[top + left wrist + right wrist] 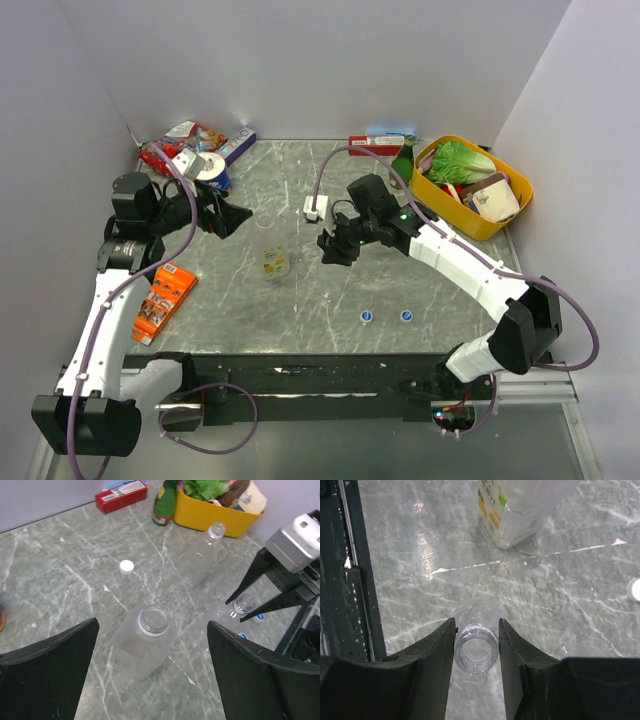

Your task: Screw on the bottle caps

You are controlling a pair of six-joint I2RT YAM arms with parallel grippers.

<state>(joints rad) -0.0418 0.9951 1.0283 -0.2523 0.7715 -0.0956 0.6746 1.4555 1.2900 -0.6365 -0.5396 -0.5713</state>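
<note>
Right fingers (432, 662) closed against both sides of the threaded neck of a small clear bottle (476, 652), lower centre of the right wrist view; mouth open toward the lens, no cap fitted. Base resting on the table (300, 300) or lifted just clear of it: cannot tell. Right gripper (333, 247) near the middle of the top view.

Bottle judged very light, thin-walled, readily dented at the body, and smooth enough to spin under a turning cap. Stiffest at the neck ring, so best pinched there or, gently, low on the body.

Yellow-label bottle (520, 510) upright at the top of the right wrist view, near the gripped one but apart from it. White cap (635, 590) flat on the table at the right edge of the same view. First blue cap (367, 316) and second blue cap (406, 316) side by side, lower right of centre in the top view, well apart from all bottles. Caps judged rigid, light and shallow, likely to skid on the polished stone; best taken across the rim from straight above.

Left fingers (55, 670) spread wide, holding nothing; left gripper (235, 217) at the left of the top view. Between those fingers, in the left wrist view, an uncapped wide-mouthed bottle (145, 640) standing on the table; the labelled one or a third: cannot tell.
</note>
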